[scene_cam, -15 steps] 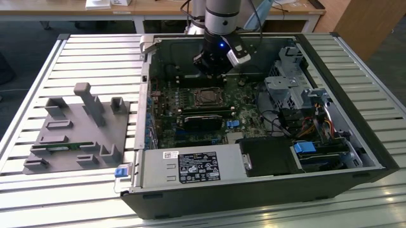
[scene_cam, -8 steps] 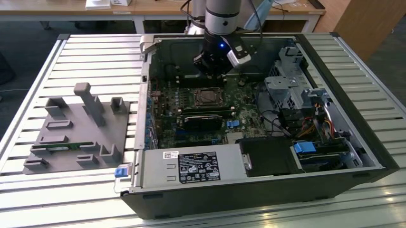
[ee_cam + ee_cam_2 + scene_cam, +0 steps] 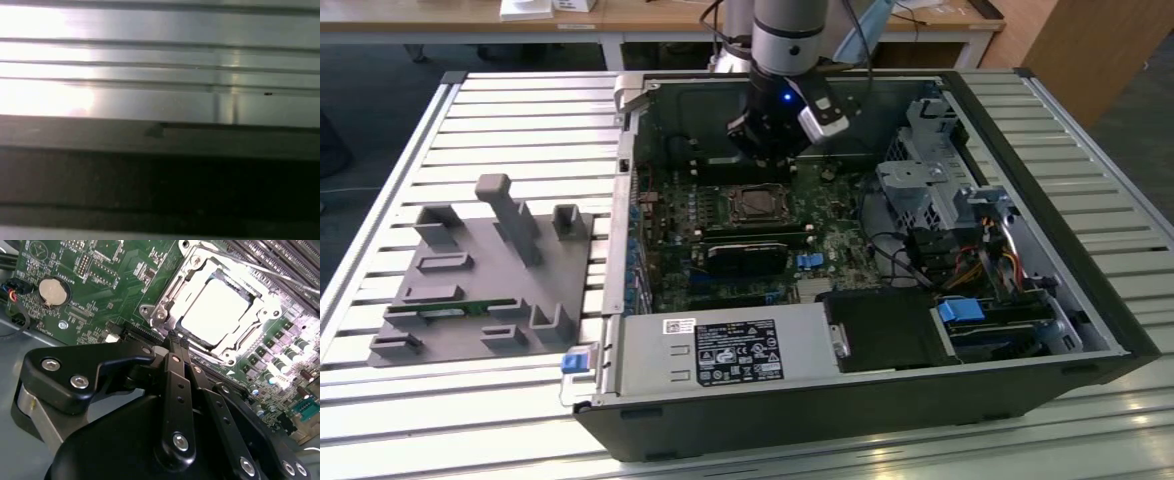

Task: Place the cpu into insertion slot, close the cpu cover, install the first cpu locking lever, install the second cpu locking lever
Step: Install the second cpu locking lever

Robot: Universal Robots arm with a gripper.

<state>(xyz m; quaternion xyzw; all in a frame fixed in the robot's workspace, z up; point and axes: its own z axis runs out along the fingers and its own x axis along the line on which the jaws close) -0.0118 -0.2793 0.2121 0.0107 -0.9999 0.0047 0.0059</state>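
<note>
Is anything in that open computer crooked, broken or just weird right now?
Nothing stands out. In the second wrist view the cpu lies flat and square in the insertion slot, with the cpu cover framing it. The tool, fingers together, sits just beside the socket. Nothing looks spilled, bent or damaged on the motherboard.

Pale slatted metal surface point(image 3: 160, 60) lies beyond a dark case edge point(image 3: 160, 165).
</note>
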